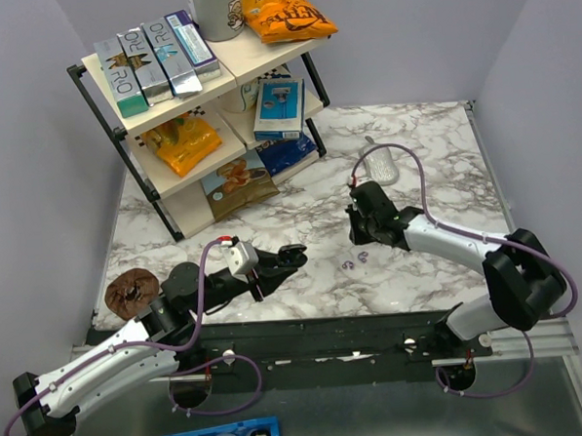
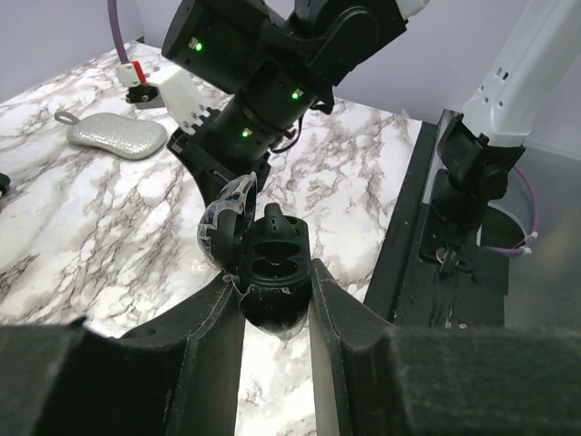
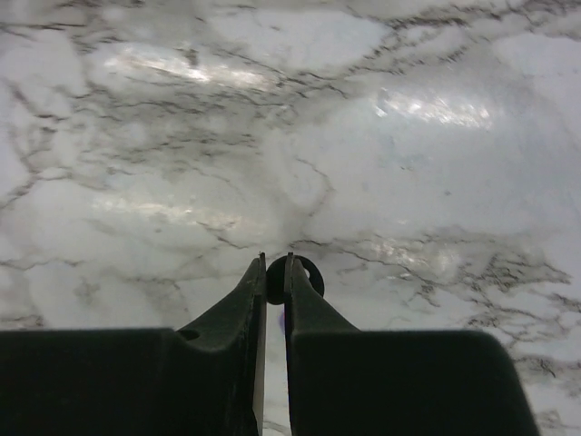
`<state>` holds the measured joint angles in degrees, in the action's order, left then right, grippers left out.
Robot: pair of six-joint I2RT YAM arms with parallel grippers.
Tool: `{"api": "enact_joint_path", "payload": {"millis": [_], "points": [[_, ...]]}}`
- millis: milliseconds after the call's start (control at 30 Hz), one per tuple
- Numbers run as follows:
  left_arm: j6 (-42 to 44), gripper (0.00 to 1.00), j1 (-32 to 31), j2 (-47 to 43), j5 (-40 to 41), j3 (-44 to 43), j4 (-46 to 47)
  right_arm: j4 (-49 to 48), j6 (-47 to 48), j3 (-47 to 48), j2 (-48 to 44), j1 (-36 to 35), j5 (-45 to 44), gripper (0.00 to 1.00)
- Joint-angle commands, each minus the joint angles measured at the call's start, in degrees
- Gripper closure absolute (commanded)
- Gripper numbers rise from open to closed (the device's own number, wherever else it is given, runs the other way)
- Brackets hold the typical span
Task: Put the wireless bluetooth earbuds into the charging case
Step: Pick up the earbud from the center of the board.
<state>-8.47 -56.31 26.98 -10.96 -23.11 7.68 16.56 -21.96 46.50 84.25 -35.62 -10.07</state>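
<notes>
Several shelf boxes [image 1: 151,59] read "RO"; left jaws clamp the open charging case [image 2: 272,272], right jaws pinch a black earbud [image 3: 311,272].

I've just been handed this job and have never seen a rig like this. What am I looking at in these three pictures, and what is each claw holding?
Two robot arms are bolted at the near edge of a marble table. The wide picture looks down from above and behind them. The other two come from a camera on each wrist, so each shows its own fingers.

The left claw grips the charging case, which has its lid open and both sockets empty. The right claw pinches a tiny black earbud at its tips.

Two small purple loops lie loose on the marble between the arms. Farther back are a silver pouch and a shelf of snacks. A brown round item sits at the left.
</notes>
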Motion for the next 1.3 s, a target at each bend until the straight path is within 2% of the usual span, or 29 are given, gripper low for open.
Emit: {"api": "enact_joint_path", "payload": {"millis": [0,133,267,400,567,700,900,1267], "points": [[-0.41,1.0,-0.02,0.53,-0.9,0.18,2.51,-5.21,11.83,0.35,-1.54,-2.26,11.91,0.97],[-0.58,1.0,-0.02,0.44,-1.52,0.17,2.34,-8.03,18.51,-0.27,-1.81,-6.83,11.3,0.96],[-0.93,1.0,-0.02,0.44,-1.87,0.35,3.3,-9.61,27.81,2.27,0.38,-12.62,6.21,0.95],[-1.11,1.0,0.06,0.09,-2.22,0.35,3.83,-12.25,34.95,4.56,2.06,-13.25,4.79,0.95],[-1.2,1.0,0.06,-1.05,-2.14,0.53,4.1,-17.86,45.31,4.47,4.6,-12.99,8.13,0.95],[-1.37,1.0,-0.02,-2.46,-1.87,0.53,3.31,-17.0,45.42,6.84,8.91,-11.49,13.74,0.94],[-1.11,1.0,-0.02,-3.34,-1.43,0.35,2.16,-11.46,45.51,11.07,14.28,-11.23,16.47,0.94],[-1.11,1.0,-0.11,-2.46,-1.69,0.61,2.95,-6.1,43.58,15.11,17.44,-10.35,17.62,0.73]]}}
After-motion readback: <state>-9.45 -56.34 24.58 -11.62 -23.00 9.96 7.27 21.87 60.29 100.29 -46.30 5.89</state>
